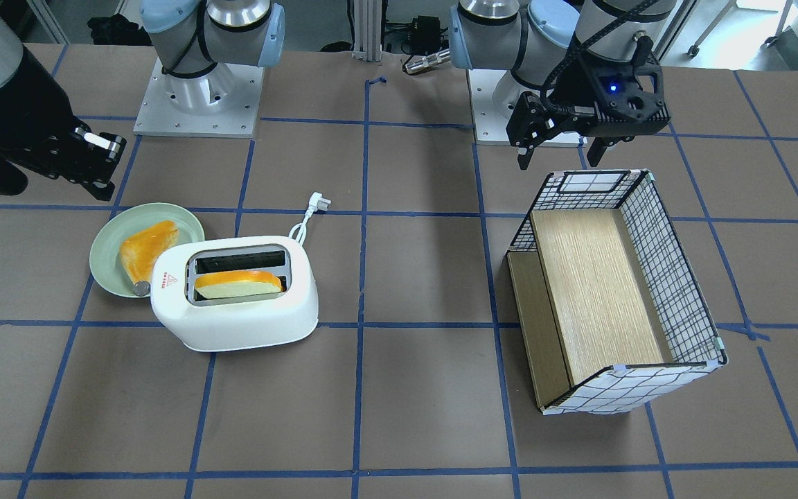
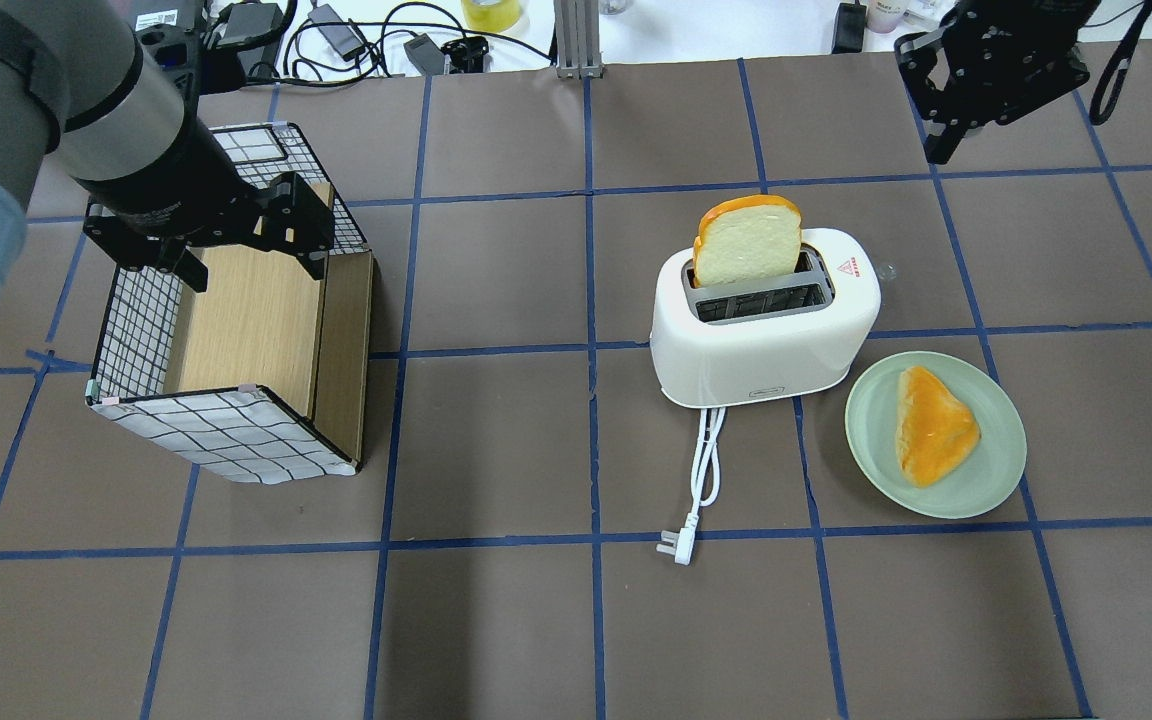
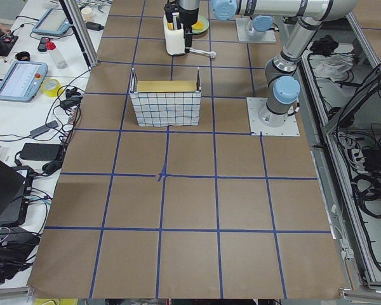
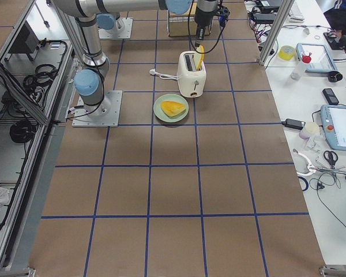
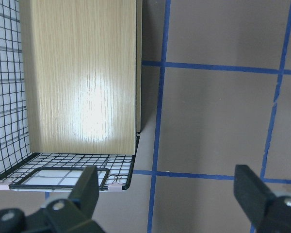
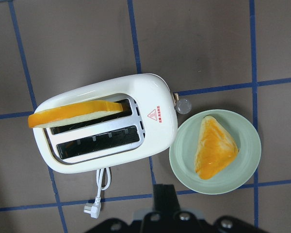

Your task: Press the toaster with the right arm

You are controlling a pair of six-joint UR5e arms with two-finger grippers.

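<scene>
So my right tool (image 6: 164, 191) is hanging up in the air, looking straight down at the toaster (image 1: 246, 322), well clear of it and touching nothing. In the wrist view the fingers sit together as one black block in the middle, so I'd call it closed on nothing. The toaster is standing upright on the brown tabletop (image 1: 427, 416) on my right side. One slice of bread (image 1: 240, 283) is standing up out of the slot farther from me, and the other slot is bare. The red triangle sticker (image 1: 171, 281) is on top at the knob end, and the little silver knob (image 1: 140, 287) pokes out toward the green plate (image 1: 104, 239). That plate sits just beside the toaster with a second orange-crusted piece of bread (image 1: 148, 248) lying on it. The white cord (image 1: 305, 222) trails off the toaster toward my base, and its plug is lying loose on the tabletop. Over on the other side, my left tool (image 5: 166, 174) is spread wide open with nothing in it. It's hanging over one end of the grid-patterned box (image 1: 669, 270), which has a wood-look panel inside and is well apart from the toaster.
</scene>
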